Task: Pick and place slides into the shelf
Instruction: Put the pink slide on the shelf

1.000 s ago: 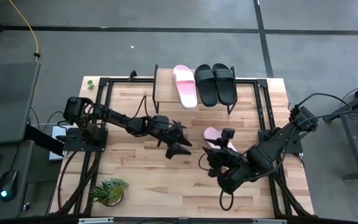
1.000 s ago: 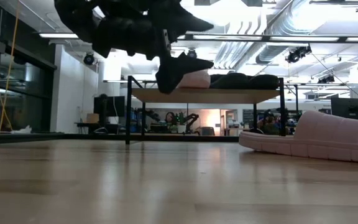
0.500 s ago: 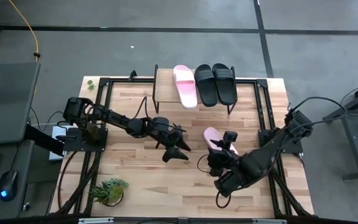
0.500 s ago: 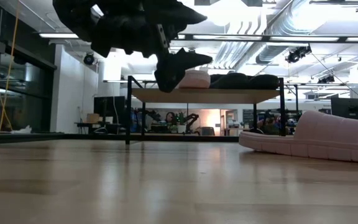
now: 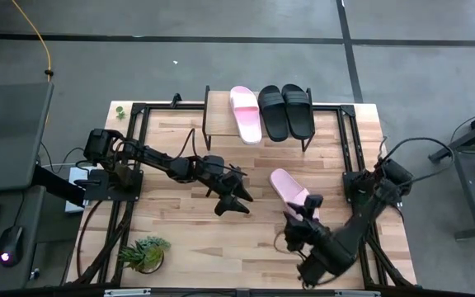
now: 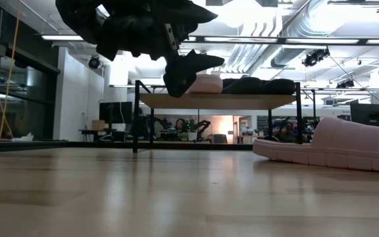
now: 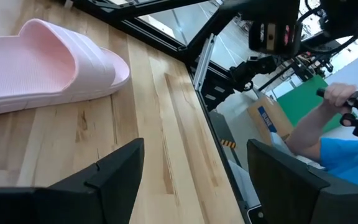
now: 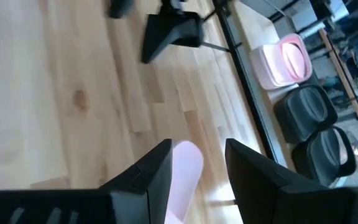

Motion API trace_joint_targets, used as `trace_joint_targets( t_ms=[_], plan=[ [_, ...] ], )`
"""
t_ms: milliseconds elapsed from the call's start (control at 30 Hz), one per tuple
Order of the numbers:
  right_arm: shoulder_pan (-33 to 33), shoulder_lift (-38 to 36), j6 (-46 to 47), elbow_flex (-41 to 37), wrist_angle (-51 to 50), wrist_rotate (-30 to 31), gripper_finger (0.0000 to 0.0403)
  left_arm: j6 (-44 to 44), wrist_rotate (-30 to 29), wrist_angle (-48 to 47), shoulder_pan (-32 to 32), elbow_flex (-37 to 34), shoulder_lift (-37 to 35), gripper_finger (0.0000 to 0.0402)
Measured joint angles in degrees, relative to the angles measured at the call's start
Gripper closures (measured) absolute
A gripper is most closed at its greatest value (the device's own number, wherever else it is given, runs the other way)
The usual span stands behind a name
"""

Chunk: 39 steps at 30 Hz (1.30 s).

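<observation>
Retreating toward the table's near edge, the right gripper now sits partly over the loose pink slide, which a sec ago lay further under it; fingers are spread, nothing held, so no grasp yet. Left gripper hovers mid-table, fingers apart and empty, approx. unchanged. Shelf carries one pink slide and two black slides; judgement: 3 of 4 placed, last pickup pending w/ re-approach likely.
</observation>
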Motion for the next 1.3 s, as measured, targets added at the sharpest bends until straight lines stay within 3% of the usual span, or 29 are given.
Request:
trace_joint_targets(
  t_ms=[333,567,700,967,1300],
  plan=[
    [3.82,4.7,4.52,-0.56,0.29,1.73,0.0263,-0.02,0.0,0.49,0.0,0.0,0.0,0.0137],
    [5.37,3.85,20.25,-16.77,0.5,-1.31,0.0263,-0.02,0.01,0.72,0.0,0.0,0.0,0.0137],
    [7.47,3.78,27.26,-24.55,6.05,-3.32,0.0263,0.02,0.01,0.77,0.0,0.0,0.0,0.0137],
    [10.16,3.78,23.35,-28.22,21.16,-8.44,0.0263,0.23,-0.04,0.88,0.0,0.0,0.0,0.0137],
    [11.06,4.11,23.07,-28.22,18.59,-10.04,0.0263,1.04,-0.04,0.88,0.0,0.0,0.0,0.0137]
  ],
)
